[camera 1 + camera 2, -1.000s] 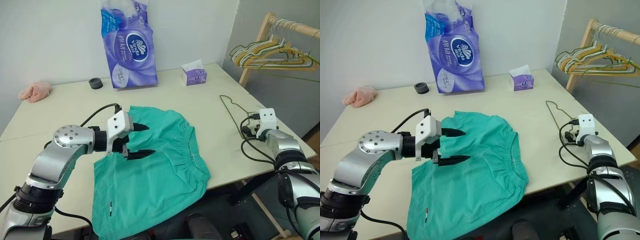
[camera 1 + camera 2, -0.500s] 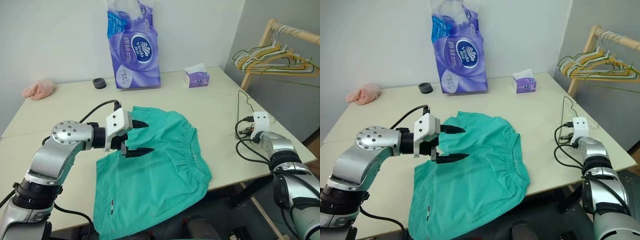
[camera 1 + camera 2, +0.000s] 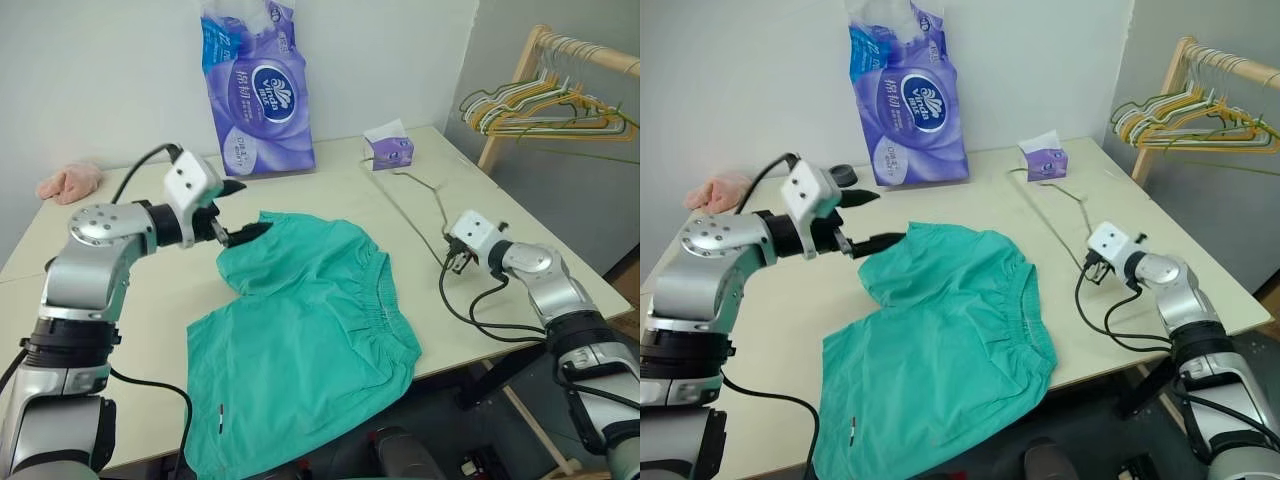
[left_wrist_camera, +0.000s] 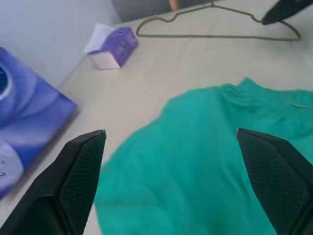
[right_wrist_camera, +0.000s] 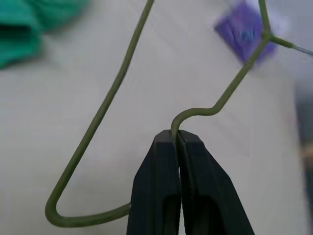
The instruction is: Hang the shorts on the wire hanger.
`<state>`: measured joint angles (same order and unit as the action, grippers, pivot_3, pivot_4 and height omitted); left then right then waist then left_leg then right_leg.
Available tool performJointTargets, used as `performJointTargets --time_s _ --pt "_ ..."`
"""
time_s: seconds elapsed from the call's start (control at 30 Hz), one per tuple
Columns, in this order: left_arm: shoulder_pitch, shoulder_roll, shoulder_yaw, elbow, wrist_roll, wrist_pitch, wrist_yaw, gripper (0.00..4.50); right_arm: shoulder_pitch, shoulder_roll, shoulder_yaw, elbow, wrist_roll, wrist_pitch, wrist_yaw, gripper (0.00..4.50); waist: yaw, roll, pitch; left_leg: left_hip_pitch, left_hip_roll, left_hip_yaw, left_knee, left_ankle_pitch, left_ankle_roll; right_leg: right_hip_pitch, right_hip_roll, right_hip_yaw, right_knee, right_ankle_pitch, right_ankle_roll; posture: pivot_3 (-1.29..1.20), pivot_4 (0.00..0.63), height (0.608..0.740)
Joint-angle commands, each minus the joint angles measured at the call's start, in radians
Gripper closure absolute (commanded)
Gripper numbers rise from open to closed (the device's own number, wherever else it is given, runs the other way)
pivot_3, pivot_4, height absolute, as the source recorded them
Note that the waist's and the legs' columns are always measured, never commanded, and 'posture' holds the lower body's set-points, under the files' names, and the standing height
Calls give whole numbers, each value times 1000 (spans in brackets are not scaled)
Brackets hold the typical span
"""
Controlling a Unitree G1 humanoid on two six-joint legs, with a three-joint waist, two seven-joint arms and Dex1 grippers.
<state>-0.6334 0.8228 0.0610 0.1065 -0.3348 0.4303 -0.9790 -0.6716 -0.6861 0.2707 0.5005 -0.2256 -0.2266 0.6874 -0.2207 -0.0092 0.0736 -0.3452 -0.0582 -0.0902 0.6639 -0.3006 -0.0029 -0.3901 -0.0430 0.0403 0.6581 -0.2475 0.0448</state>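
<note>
The right gripper (image 5: 178,142) is clamped on the wire hanger (image 3: 415,205), which lies right of the shorts (image 3: 300,340). The shorts lie flat on the table (image 3: 130,215), not yet hung. The left gripper (image 3: 238,210) hovers at their far-left edge, fingers spread wide, holding nothing.

shorts (image 3: 300,350): teal-green soft cloth, spread flat on the pale table, gathered elastic waistband along the right side, lower edge draping over the near table edge. far corner slightly rumpled.

wire hanger (image 3: 412,205): thin olive-green bare wire, triangular, right of the shorts, apart from them; one bend pinched between black fingertips.
</note>
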Motion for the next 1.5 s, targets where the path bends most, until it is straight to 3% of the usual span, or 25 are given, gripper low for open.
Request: performJointTargets --time_s 0.03,0.13,0.3,0.63,0.97,1.43,1.5 --pt "-35 41 27 45 -41 53 -78 0 -38 -38 63 -73 -77 -227 45 4462 -4 0 0 0 0 0 0 0 0 0 0 0 0 0 0 -230 56 740" --pt "-29 97 -9 101 -36 95 -185 0 -97 -65 123 -82 -159 -450 45 4462 -8 1 2 0 0 0 0 0 0 0 0 0 0 0 0 -231 56 740" --pt "-14 124 -63 88 -66 212 -310 0 -155 -44 184 -68 -195 -620 70 4462 -12 0 4 0 0 -1 0 0 -1 -1 1 0 1 0 -1 -236 56 740" --pt "129 144 -90 -99 -163 364 -408 0 -234 6 198 -18 -191 -684 82 4462 -18 0 4 0 0 -4 0 0 -1 -1 -2 0 1 0 -2 -235 57 740" --pt "229 161 -134 -161 -126 328 -403 0 -245 20 183 -20 -162 -684 84 4462 -21 0 5 0 -1 -4 0 0 -1 -1 -2 0 1 0 -2 -238 52 740" --pt "245 107 -145 -227 -159 357 -357 4251 -236 39 175 -59 -126 -665 106 4500 -25 0 5 0 -1 -5 0 0 -1 -1 -2 -1 1 0 -2 -242 49 740" --pt "248 104 -140 -228 -163 359 -349 4472 -232 33 185 -70 -118 -656 135 4500 -25 0 5 0 -1 -5 0 0 -1 -1 -2 -1 1 0 -2 -242 48 740"
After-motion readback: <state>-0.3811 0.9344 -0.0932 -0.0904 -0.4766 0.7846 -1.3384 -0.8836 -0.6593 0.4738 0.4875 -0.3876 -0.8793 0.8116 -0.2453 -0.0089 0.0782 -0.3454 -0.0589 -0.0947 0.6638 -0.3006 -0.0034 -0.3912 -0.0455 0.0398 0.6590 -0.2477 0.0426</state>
